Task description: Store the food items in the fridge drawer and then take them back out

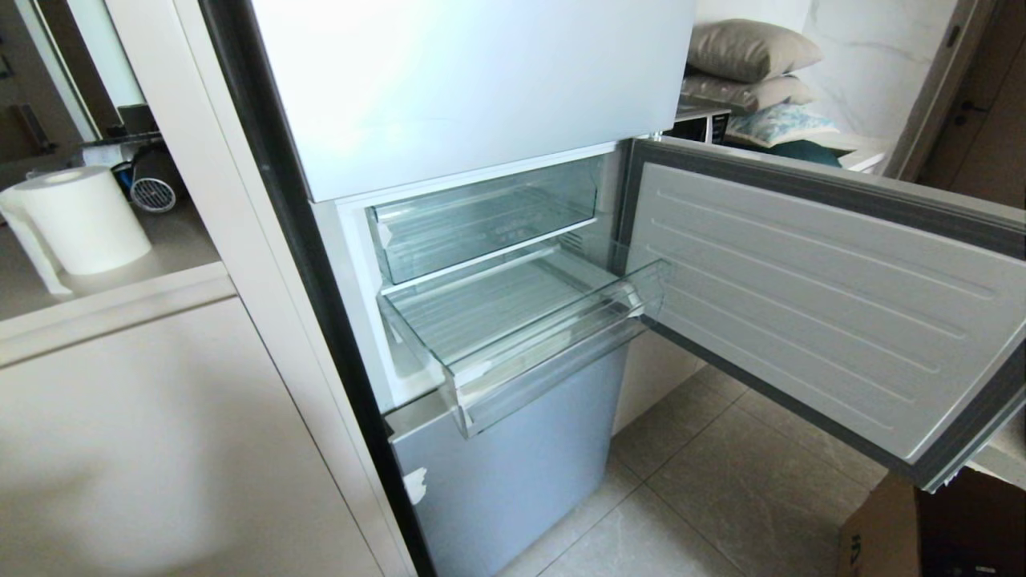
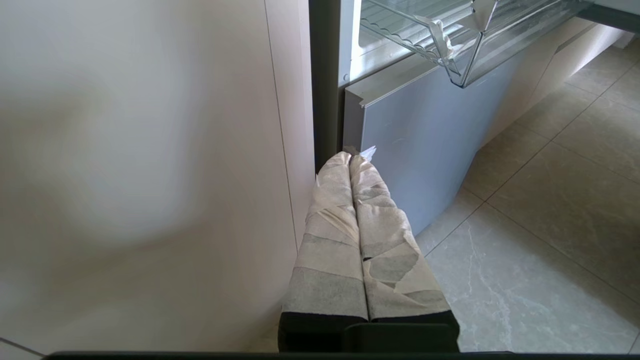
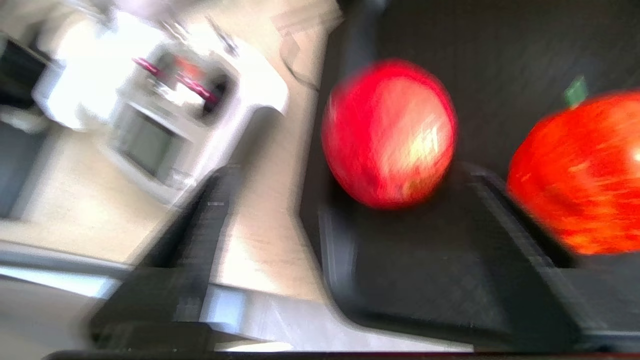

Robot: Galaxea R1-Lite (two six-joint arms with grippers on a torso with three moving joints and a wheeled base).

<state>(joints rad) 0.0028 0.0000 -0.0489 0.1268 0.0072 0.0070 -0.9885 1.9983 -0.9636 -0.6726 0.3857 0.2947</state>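
The fridge drawer is the lower clear one; it stands pulled out and empty, and its corner also shows in the left wrist view. Two food items lie on a black tray: a smooth red apple-like piece and an orange-red piece with a green stem. My right gripper is open just short of the apple, its dark fingers spread wider than the fruit and holding nothing. My left gripper is shut and empty, low beside the fridge's grey bottom door. Neither arm shows in the head view.
The fridge door swings wide open to the right over the tiled floor. A shallower clear upper drawer sits pushed in. A paper roll stands on the left counter. A cardboard box is at lower right.
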